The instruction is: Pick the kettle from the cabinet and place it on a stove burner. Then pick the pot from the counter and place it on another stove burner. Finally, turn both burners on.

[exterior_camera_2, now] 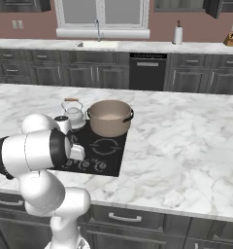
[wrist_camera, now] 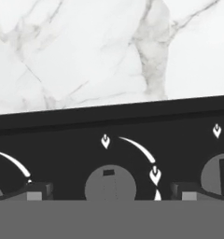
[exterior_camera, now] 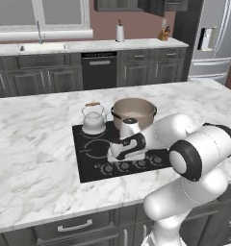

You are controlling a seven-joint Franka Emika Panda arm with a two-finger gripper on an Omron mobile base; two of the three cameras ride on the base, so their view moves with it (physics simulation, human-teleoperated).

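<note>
**Claw wide open over the cooktop knobs, kettle and pot both on burners**

The small squat white-silver kettle [exterior_camera: 94,120] with its brown-topped wire handle stands upright on the rear left burner of the flat black glass cooktop [exterior_camera: 88,158], which is set into the white marble table [exterior_camera: 35,144] with grey veins. Just beside it, on the rear right burner, sits the wide round beige-taupe pot [exterior_camera: 134,111] with two small dark side handles; the two stand near each other, and whether they touch cannot be told. The pot is the wider of the pair.

The white arm bends low over the front edge of the cooktop, and its claw [wrist_camera: 109,193] hangs above the row of small round grey knobs [exterior_camera: 129,166] along that edge. In the hand view the two dark fingertips [wrist_camera: 37,191] stand far apart at either side, spread fully, with nothing between them but one round knob [wrist_camera: 110,184] centred below. The claw holds nothing. Another knob [wrist_camera: 219,175] shows at the right edge of that view, and white flame marks are printed by the knobs.
</note>
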